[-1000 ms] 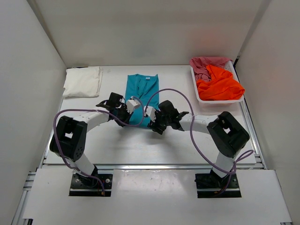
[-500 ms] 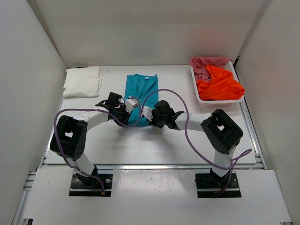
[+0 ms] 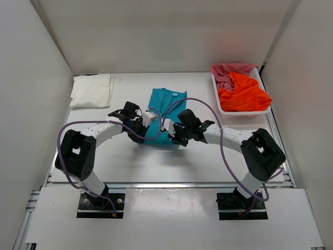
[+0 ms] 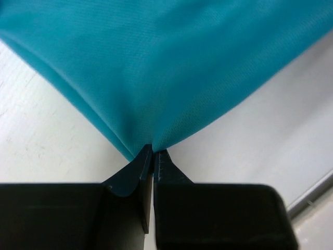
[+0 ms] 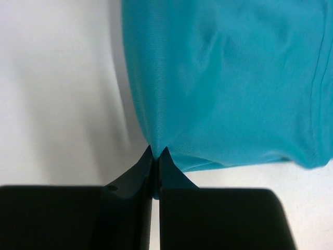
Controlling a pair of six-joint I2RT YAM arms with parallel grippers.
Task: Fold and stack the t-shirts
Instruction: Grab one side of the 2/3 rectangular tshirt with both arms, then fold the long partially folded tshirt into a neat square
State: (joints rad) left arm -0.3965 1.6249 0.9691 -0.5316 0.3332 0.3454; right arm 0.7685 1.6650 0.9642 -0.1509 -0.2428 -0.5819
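A teal-blue t-shirt (image 3: 165, 99) lies at the middle of the table, its near hem lifted off the surface. My left gripper (image 3: 148, 128) is shut on the hem's left corner, with teal cloth (image 4: 166, 67) fanning out from the pinched tips of the left gripper (image 4: 153, 151). My right gripper (image 3: 169, 134) is shut on the hem's right corner; the shirt (image 5: 229, 83) hangs from the right gripper (image 5: 156, 152). A white t-shirt (image 3: 92, 90) lies folded at the far left. An orange t-shirt (image 3: 243, 94) and a pinkish-red t-shirt (image 3: 229, 70) are piled in the basket.
The white mesh basket (image 3: 216, 99) stands at the far right of the table. White walls enclose the table on three sides. Purple cables loop above both forearms, close to the teal shirt.
The right gripper has shut on the teal shirt's near hem. Both grippers have lifted that hem and drawn it a little rightward; the shirt now looks shifted right.
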